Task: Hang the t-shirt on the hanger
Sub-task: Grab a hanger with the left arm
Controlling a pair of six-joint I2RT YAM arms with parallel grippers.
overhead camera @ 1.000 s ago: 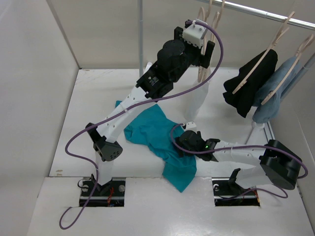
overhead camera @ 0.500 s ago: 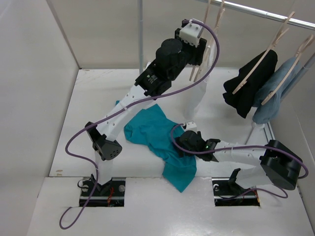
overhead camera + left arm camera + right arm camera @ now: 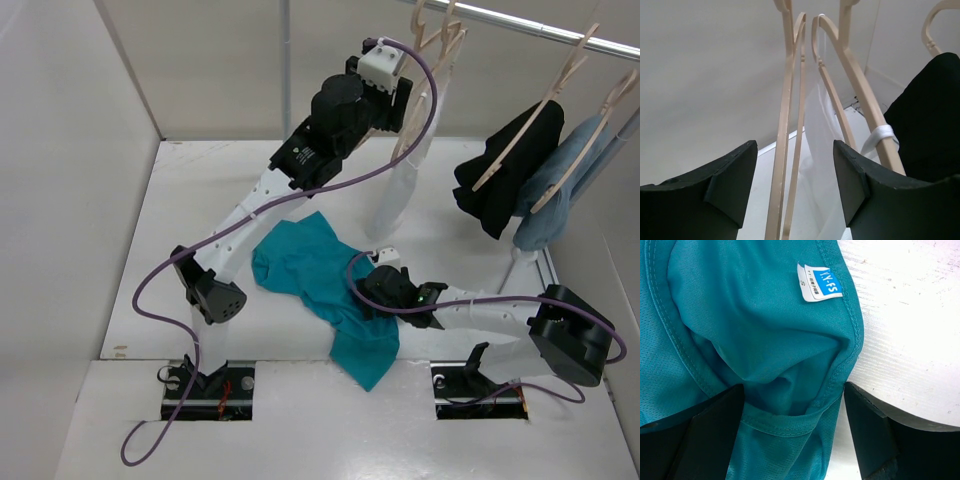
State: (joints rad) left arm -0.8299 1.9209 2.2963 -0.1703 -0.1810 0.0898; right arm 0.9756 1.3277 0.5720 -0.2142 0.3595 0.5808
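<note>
The teal t-shirt [image 3: 315,275] lies crumpled on the white table between the two arms. My right gripper [image 3: 385,290] rests low on it, open. Its fingers straddle the collar fold [image 3: 790,415] below the size label [image 3: 820,282], one finger on cloth, the other on bare table. My left gripper [image 3: 410,100] is raised to the rail at the back, open. The pale wooden hanger [image 3: 786,115] runs between its fingers [image 3: 735,185] with a gap on each side. A second hanger [image 3: 860,100] to its right bears a white garment.
The white garment [image 3: 400,195] hangs just right of my left gripper. Farther right on the rail [image 3: 540,30] hang a black garment [image 3: 500,180] and a grey-blue one [image 3: 560,190]. A vertical pole [image 3: 286,70] stands behind the left arm. Walls enclose the table on the left and at the back.
My left gripper has narrowed around the hanger and shifted slightly down and left; the hangers and white garment swung with it. The right arm has not moved.
</note>
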